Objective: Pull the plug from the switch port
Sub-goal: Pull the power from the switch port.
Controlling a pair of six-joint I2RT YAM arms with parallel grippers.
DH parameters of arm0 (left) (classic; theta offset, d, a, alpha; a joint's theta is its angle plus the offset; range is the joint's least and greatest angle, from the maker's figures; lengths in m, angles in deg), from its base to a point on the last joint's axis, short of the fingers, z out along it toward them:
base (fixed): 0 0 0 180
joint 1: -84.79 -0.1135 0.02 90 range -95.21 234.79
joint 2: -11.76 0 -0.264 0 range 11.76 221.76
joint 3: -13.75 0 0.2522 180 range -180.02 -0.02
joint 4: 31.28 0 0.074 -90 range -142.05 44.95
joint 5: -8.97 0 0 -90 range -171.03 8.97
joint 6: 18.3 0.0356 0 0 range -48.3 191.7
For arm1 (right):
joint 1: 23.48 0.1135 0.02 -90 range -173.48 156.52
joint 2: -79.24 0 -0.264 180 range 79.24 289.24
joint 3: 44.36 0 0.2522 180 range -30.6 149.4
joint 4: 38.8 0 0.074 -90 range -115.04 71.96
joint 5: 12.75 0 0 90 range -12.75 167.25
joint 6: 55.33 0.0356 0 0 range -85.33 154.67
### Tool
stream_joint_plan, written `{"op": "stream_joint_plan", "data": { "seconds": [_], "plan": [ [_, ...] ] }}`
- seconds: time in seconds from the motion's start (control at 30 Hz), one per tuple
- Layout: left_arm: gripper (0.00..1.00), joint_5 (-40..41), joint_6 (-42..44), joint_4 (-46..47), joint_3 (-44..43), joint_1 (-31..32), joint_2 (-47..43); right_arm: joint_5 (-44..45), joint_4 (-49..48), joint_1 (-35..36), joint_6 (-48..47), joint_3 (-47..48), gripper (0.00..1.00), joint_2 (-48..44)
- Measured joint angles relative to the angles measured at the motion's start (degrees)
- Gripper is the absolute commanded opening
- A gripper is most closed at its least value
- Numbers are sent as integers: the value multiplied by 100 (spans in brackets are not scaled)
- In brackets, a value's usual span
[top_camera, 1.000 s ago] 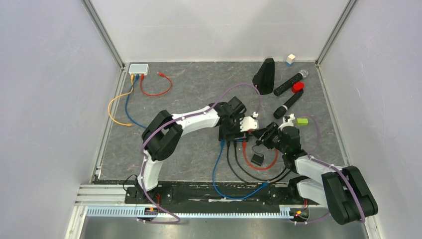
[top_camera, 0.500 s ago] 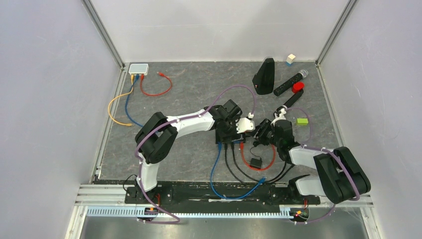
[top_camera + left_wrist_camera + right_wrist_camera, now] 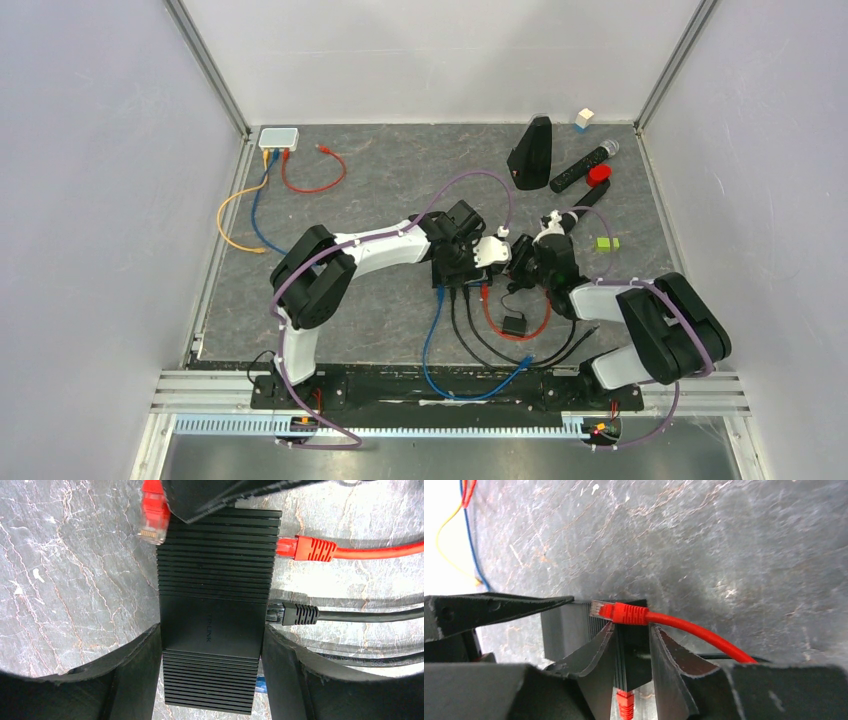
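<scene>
Firmly brace the switch (image 3: 215, 570), pinched by the left gripper (image 3: 211, 632), and draw the upper-right red plug (image 3: 300, 548) straight outward; right gripper (image 3: 631, 627) closure indeterminate.

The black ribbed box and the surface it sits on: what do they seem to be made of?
The black box looks like matte moulded plastic: fine even ribs, a soft sheen, a faint logo. The table top looks like a grey marble-pattern mat or laminate with white veins; which of the two is unclear.

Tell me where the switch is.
Left wrist view: the black switch sits centrally between fingers of the left end effector, red plug and black plug along its right edge.
</scene>
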Motion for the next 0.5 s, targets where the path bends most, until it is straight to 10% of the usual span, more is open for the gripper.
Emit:
{"op": "stream_joint_plan", "data": {
  "seconds": [0.5],
  "plan": [
    [62,4,0,118,98,2,-46,1670,1104,-262,-162,210,42,-352]
  ]
}}
